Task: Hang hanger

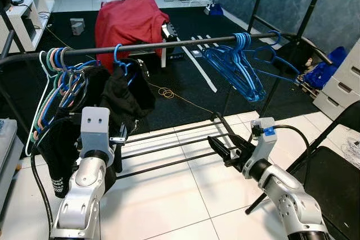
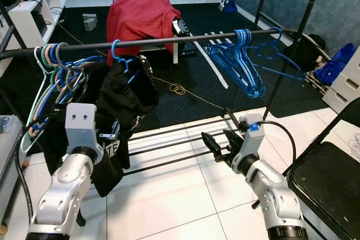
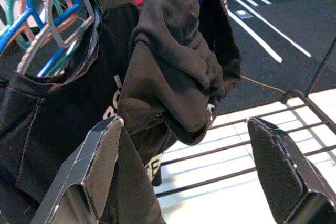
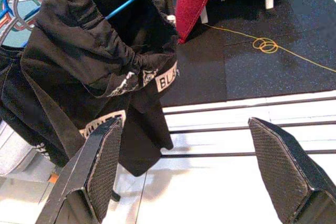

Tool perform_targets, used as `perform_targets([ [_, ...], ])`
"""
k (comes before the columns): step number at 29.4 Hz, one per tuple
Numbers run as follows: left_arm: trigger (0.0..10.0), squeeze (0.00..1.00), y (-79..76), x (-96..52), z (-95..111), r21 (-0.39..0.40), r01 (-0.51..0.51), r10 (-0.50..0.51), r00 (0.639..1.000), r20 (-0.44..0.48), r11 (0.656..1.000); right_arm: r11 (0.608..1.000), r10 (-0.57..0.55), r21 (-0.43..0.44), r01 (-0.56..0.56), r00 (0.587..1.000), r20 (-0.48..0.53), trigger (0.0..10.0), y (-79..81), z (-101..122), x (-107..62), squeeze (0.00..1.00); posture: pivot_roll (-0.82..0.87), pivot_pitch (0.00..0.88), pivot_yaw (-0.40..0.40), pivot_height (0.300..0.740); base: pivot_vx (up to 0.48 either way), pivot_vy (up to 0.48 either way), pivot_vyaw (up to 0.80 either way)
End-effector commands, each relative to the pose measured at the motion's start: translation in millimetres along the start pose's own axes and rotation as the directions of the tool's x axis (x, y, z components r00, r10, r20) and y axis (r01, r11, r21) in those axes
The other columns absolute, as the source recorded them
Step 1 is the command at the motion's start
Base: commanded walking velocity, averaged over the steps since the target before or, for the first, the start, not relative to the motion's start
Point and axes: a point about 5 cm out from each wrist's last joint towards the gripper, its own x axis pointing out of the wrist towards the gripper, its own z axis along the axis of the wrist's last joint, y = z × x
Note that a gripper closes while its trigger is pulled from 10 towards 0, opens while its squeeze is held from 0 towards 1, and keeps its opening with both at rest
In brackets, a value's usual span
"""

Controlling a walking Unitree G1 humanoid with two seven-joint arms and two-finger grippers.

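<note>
A black rail (image 1: 169,43) carries blue hangers (image 1: 239,63), mixed hangers (image 1: 56,80) and black clothing (image 1: 121,96).

Matt black cloth is seen in the garment (image 3: 173,77); smooth plastic in the blue hangers (image 1: 239,66); dark metal in the rail (image 1: 169,43); glossy white tile on the floor (image 1: 185,195).

Garment (image 1: 121,96) hangs on rail (image 1: 169,44), left of empty hangers (image 1: 242,68).

A red cloth (image 1: 130,22) drapes furniture behind the rack, beside a coiled yellow cord (image 1: 166,92) on black flooring.
</note>
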Motion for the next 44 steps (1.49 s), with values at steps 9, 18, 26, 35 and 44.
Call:
perform_targets([
  [9, 10.0, 0.0, 6.8, 0.4, 0, -0.011, -0.016, 0.016, 0.999, 0.043, 1.0, 0.999, 0.031, -0.034, -0.031, 0.999, -0.02, 10.0, 4.3, -4, -2.2, 0.0, -0.01, 0.063, -0.063, 0.74, 0.414, 0.0, 0.27],
  [18, 10.0, 0.0, 7.9, 1.4, 1, -0.008, -0.009, 0.01, 0.998, 0.055, 1.0, 1.0, 0.019, 0.006, -0.019, 1.0, -0.014, 10.0, 2.8, -4, -2.1, 0.0, -0.01, 0.066, -0.059, 0.74, 0.345, 0.0, 0.38],
  [26, 10.0, 0.0, 7.3, 3.6, 2, -0.004, 0.058, -0.058, 0.996, 0.066, 0.998, 1.0, 0.013, 0.008, -0.013, 1.0, -0.013, 10.0, 2.4, -3, -1.4, 0.0, -0.01, 0.073, -0.058, 0.74, 0.143, 0.0, 0.0],
  [35, 10.0, 0.0, 25.4, 10.0, -4, 0.144, 0.066, -0.073, 0.996, 0.043, 0.987, 1.0, 0.005, 0.011, -0.005, 1.0, -0.019, 10.0, 1.2, -4, -0.9, 0.0, -0.01, 0.076, -0.059, 0.74, 0.0, 0.0, 0.0],
  [44, 10.0, 0.0, 42.8, 18.1, -18, 0.099, 0.1, -0.097, 0.995, -0.032, 0.99, 1.0, -0.005, 0.014, 0.006, 1.0, -0.019, 10.0, 0.1, -3, -1.5, 0.0, -0.02, 0.081, -0.059, 0.74, 0.0, 0.0, 0.0],
])
